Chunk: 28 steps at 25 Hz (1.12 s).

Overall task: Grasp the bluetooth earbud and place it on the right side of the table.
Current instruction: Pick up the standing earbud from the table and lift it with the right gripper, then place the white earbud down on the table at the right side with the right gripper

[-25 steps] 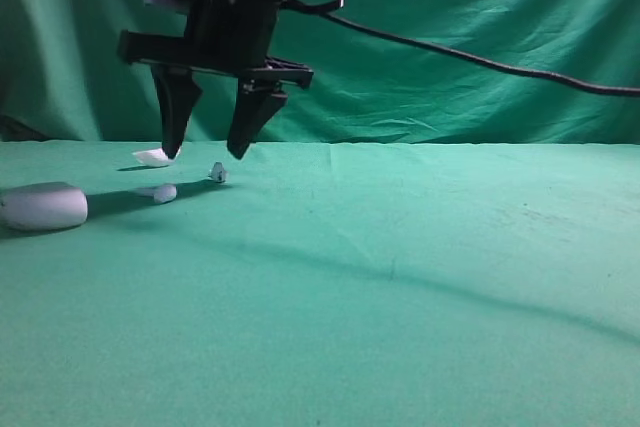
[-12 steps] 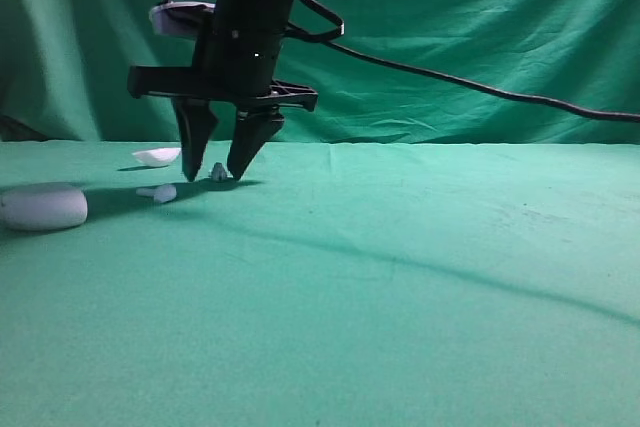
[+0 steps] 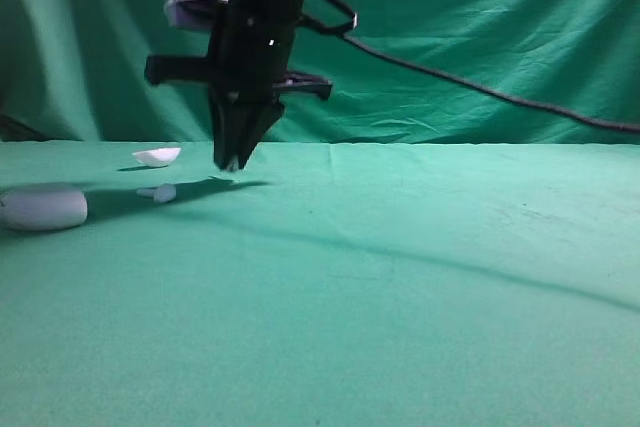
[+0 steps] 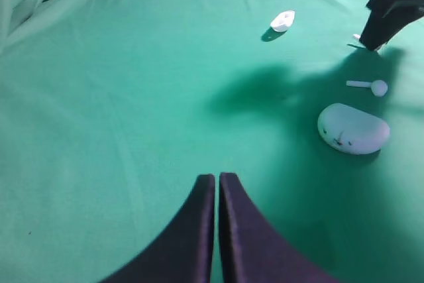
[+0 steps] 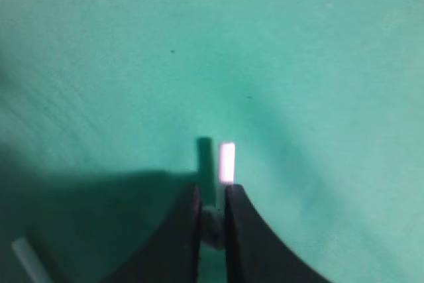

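The bluetooth earbud (image 5: 226,162) was seen pinched between the tips of the right gripper (image 5: 212,211), whose jaws were drawn almost together on its rounded head, with the thin white stem left sticking out past the fingertips toward twelve o'clock in the right wrist view. The long axis of the earbud was thus laid in line with the fingers rather than across them. In the exterior high view the right gripper (image 3: 232,157) was shown reached across to the left part of the table (image 3: 420,277), its tips apart from the cloth and just above their own shadow, so the earbud was judged to be lifted clear. From there the open right side of the table lay toward three o'clock, and the coming carry was expected to run that way. A plain second earbud (image 3: 158,192) was left on the cloth at about eight o'clock from the gripper tips, the oval case (image 3: 43,207) farther out on the same side, and a small white shell-like piece (image 3: 157,156) at nine o'clock. The left gripper (image 4: 216,193) was seen with its fingers pressed together on nothing, well apart from the earbud; the right arm was plainly the nearer one.
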### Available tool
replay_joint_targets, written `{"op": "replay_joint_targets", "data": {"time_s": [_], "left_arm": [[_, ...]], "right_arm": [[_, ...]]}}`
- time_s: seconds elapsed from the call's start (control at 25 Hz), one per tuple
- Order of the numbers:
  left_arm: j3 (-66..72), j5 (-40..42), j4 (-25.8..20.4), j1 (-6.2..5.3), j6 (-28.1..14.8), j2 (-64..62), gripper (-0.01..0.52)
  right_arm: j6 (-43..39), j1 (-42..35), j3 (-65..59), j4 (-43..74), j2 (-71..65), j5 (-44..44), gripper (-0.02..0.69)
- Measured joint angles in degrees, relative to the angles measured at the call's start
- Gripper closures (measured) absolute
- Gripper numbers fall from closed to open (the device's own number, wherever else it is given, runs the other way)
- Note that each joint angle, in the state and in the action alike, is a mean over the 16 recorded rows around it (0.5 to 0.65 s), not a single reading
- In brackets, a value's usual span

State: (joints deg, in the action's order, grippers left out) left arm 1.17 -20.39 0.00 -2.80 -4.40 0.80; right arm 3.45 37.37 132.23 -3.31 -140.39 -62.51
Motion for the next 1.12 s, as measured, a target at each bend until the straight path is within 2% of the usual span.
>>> {"op": "replay_joint_targets", "data": {"time_s": [0.32,0.52,0.8,1.12], "left_arm": [[0.00,0.00,0.00,0.00,0.00,0.00,0.514],[0.00,0.00,0.00,0.00,0.00,0.00,0.514],[0.00,0.00,0.00,0.00,0.00,0.00,0.514],[0.00,0.00,0.00,0.00,0.00,0.00,0.514]], "right_arm": [[-1.46,-2.27,-1.16,2.34,11.70,-5.79,0.584],[-2.36,-4.45,-8.05,4.36,23.26,-8.12,0.584],[-3.84,-10.29,-31.45,6.17,41.82,-3.51,0.584],[-5.57,-18.93,-65.04,7.20,55.58,12.69,0.584]]}}
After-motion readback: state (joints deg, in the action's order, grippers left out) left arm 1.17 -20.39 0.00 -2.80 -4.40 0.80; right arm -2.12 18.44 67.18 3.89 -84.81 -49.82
